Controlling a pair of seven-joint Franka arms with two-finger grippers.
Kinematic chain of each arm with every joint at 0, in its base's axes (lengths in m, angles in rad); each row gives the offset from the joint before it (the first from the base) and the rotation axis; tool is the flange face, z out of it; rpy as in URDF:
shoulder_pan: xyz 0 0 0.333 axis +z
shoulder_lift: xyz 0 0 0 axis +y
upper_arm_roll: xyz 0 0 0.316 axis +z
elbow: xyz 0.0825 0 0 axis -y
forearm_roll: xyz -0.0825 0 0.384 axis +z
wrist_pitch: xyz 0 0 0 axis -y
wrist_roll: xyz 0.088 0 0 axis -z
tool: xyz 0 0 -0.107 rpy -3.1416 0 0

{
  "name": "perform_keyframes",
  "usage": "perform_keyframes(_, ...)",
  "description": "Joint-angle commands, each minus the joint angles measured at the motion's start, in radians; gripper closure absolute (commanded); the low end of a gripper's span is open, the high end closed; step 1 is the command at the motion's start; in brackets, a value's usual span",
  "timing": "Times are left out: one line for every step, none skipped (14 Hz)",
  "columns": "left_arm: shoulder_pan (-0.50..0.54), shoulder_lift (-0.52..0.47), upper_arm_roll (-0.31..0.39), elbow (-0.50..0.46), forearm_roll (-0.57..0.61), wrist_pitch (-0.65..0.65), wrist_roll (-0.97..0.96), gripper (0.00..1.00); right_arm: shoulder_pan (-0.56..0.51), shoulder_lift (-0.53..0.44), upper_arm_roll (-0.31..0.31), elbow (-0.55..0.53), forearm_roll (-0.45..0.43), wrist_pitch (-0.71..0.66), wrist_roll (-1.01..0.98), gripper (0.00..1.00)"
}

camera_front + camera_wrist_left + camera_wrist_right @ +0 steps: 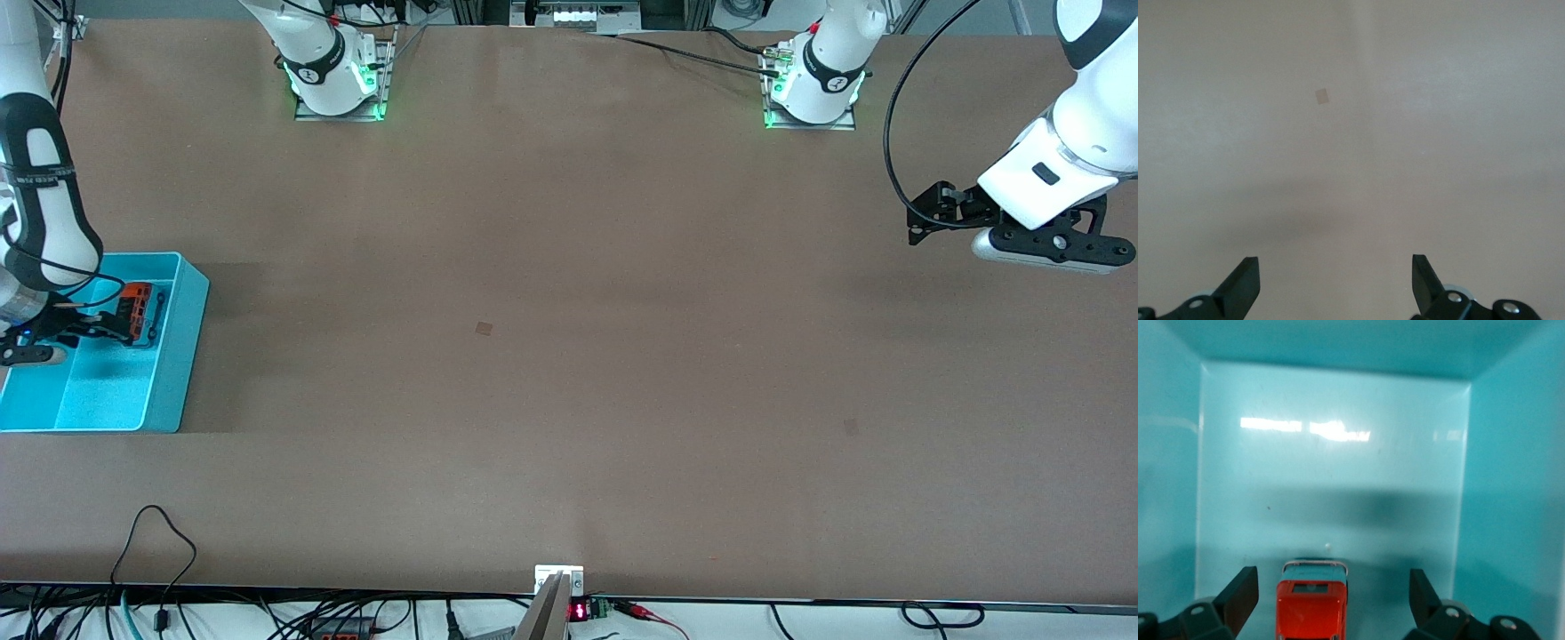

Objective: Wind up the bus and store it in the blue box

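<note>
The orange-red bus lies on the floor of the blue box, in the part of the box farther from the front camera. My right gripper is inside the box, open, its two fingers standing apart on either side of the bus without touching it. The right wrist view shows the box walls around it. My left gripper is open and empty, held above bare table at the left arm's end of the table; its fingertips frame only table.
A small darker square patch marks the middle of the brown table and also shows in the left wrist view. Cables hang along the table edge nearest the front camera. The box stands at the right arm's end of the table.
</note>
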Motion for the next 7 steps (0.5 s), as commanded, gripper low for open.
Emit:
perform_keyframes(0.0,-0.018,-0.003,-0.003,0.013,-0.017,0.004,0.0,0.011,-0.142,0.027,-0.016,-0.037,-0.09,-0.01,0.0)
perform_keyframes(0.0,-0.018,-0.003,0.002,0.013,-0.018,0.004,0.0,0.015,-0.176,0.048,-0.001,-0.047,-0.156,-0.005,0.0)
perform_keyframes(0.0,-0.018,-0.003,0.002,0.013,-0.018,0.004,0.0,0.025,-0.213,0.068,0.041,-0.099,-0.255,0.0,0.0)
perform_keyframes(0.0,-0.016,-0.003,0.002,0.013,-0.018,0.004,0.0,0.037,-0.241,0.083,0.09,-0.15,-0.355,0.013,0.0)
perform_keyframes(0.0,-0.016,-0.003,0.002,0.013,-0.017,0.004,0.0,0.042,-0.265,0.109,0.126,-0.165,-0.441,0.05,0.0)
perform_keyframes(0.0,-0.016,-0.003,0.002,0.013,-0.017,0.004,0.0,0.043,-0.294,0.143,0.159,-0.182,-0.53,0.097,0.0)
perform_keyframes(0.0,-0.016,-0.003,0.003,0.013,-0.017,0.004,0.0,0.055,-0.319,0.186,0.183,-0.239,-0.613,0.146,0.0)
